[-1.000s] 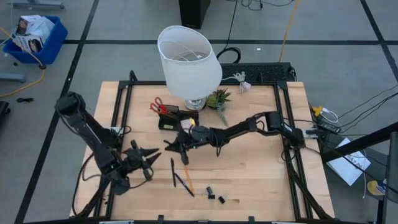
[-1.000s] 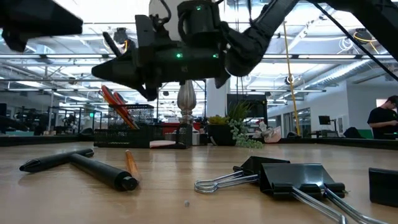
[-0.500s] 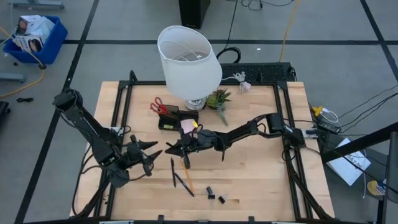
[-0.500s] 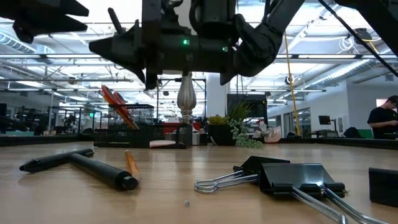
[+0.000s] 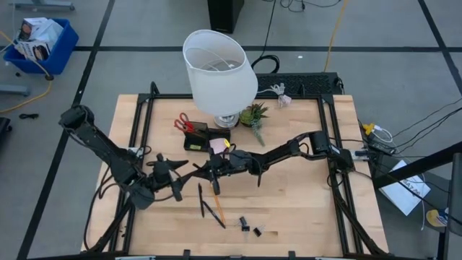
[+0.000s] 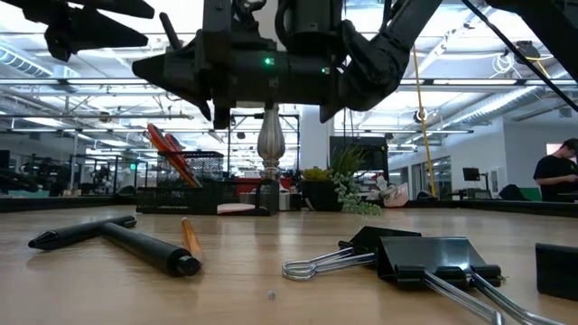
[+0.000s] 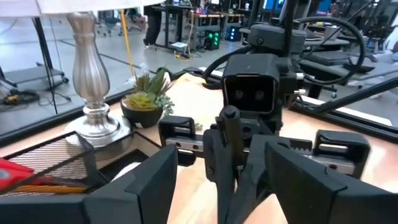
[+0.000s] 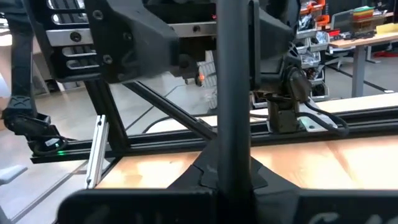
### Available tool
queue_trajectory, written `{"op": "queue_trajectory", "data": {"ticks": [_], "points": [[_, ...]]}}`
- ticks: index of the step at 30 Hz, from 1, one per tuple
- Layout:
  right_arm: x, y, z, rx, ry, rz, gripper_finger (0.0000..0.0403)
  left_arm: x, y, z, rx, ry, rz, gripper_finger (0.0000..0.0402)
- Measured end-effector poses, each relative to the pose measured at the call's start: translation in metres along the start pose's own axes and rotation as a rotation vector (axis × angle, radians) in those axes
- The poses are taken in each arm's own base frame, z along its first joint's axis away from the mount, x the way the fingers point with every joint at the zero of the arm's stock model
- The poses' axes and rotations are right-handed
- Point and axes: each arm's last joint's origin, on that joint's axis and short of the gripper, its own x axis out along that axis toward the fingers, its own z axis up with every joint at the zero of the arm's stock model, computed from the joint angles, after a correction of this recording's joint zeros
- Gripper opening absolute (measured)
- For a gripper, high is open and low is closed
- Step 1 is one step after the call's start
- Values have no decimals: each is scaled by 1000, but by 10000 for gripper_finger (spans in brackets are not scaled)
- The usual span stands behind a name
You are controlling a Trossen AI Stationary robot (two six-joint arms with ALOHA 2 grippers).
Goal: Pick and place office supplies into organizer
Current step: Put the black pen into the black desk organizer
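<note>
Organizer (image 5: 195, 137) compartments too small to tell in high view; lamp shade (image 5: 219, 68) stops short of its far edge. Clips (image 5: 250, 227) just dark specks there. Low view: right-hand clip (image 6: 556, 269) cut off by pic edge. Right wrist view: pen (image 8: 232, 87) runs out the top, tip hidden.

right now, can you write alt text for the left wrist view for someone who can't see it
Past the left gripper's open fingers, the right gripper faces the camera, shut on a black pen held upright. Behind, on the wooden table, stand a silver lamp base and a small potted plant, with the black mesh organizer beside them.
</note>
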Motion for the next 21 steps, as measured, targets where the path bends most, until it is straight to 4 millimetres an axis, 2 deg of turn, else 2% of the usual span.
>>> {"op": "queue_trajectory", "data": {"ticks": [15, 21], "points": [[0, 1, 1, -1, -10, 6, 0, 30, 3, 15, 10, 32, -64, 203], [0, 1, 1, -2, -13, 7, 0, 31, 3, 15, 14, 48, -97, 149]]}}
